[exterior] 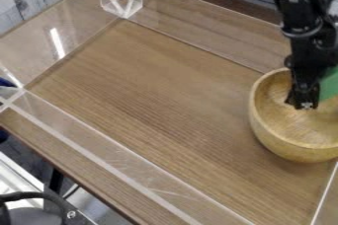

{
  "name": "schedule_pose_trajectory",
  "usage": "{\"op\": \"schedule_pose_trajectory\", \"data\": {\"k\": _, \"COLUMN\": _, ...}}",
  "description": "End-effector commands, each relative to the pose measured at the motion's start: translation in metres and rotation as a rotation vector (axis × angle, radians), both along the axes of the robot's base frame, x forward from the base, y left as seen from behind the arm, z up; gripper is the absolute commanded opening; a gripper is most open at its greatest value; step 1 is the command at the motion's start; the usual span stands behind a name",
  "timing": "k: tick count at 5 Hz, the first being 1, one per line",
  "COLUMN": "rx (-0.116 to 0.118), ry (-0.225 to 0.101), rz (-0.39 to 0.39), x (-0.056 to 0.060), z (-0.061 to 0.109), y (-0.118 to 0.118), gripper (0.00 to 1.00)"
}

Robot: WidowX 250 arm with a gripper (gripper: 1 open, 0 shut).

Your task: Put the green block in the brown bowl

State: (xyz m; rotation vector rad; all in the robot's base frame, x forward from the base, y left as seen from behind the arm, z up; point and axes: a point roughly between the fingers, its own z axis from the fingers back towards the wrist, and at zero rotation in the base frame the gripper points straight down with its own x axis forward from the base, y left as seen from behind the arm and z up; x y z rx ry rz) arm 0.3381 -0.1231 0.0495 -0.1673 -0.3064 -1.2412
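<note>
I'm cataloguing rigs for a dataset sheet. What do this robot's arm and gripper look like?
The arm is black throughout, built from chunky, rounded segments with a slightly glossy finish. It narrows into a slim black gripper with thin, dark fingers. A black cable seems to loop near the top of the arm. No markings or labels are readable; the picture is too small for finer detail.

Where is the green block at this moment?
The green block is at the camera view's right edge, clamped in the gripper above the brown bowl, not yet released.
</note>
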Motion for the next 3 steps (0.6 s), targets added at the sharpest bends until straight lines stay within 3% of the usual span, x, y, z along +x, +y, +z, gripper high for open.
{"op": "schedule_pose_trajectory", "data": {"k": 1, "rx": -0.047, "ry": -0.058, "rz": -0.031, "x": 0.023, "z": 0.010, "y": -0.016, "gripper": 0.00}}
{"op": "schedule_pose_trajectory", "data": {"k": 2, "rx": -0.074, "ry": -0.034, "rz": -0.044, "x": 0.033, "z": -0.002, "y": -0.022, "gripper": 0.00}}
{"op": "schedule_pose_trajectory", "data": {"k": 3, "rx": -0.099, "ry": -0.007, "rz": -0.031, "x": 0.032, "z": -0.008, "y": -0.021, "gripper": 1.00}}
